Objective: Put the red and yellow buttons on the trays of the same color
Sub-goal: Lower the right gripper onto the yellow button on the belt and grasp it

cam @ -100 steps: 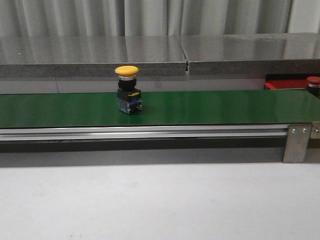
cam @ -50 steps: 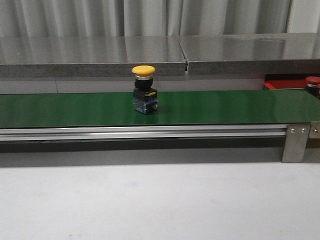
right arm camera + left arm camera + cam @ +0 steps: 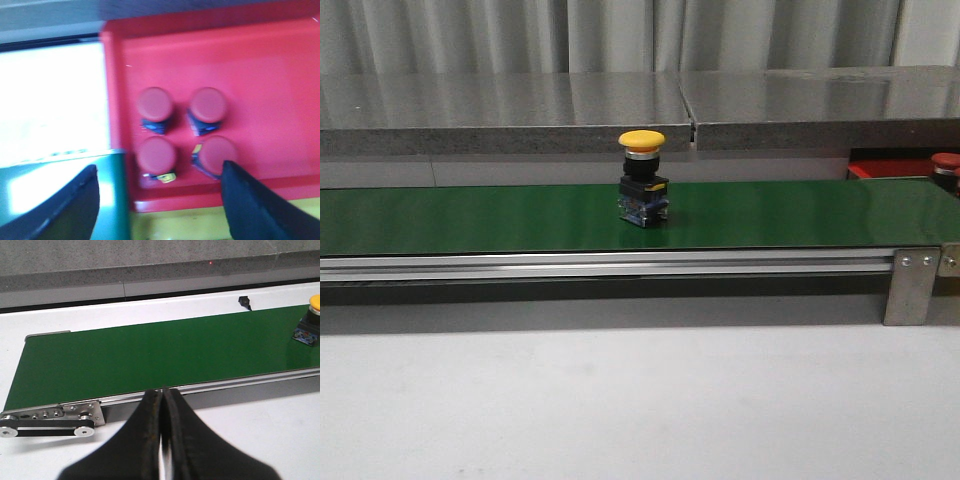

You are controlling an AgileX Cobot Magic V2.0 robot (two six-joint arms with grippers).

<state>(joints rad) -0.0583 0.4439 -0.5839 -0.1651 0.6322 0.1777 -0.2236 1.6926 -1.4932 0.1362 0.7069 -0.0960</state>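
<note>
Upright on the long green conveyor belt (image 3: 470, 215) stands a small push button with a domed yellow cap and a dark body (image 3: 642, 178), roughly at the belt's middle in the front view and about 12 o'clock from the camera; the same yellow-capped button appears at the far end of the belt in the left wrist view (image 3: 310, 325). Far off at 3 o'clock in the front view, a sliver of the flat bright red plastic tray (image 3: 885, 168) shows behind the belt's end, with one red-capped button (image 3: 947, 166) at the picture's edge. From the right wrist camera, the red tray's rim (image 3: 112, 100) frames four red-capped buttons (image 3: 156, 105) set in a two-by-two block, close together. The right gripper (image 3: 160, 200) hangs above them with fingers spread wide, holding nothing. The left gripper (image 3: 162, 405) has its black fingers pressed together, empty, beside the belt's near rail.
</note>
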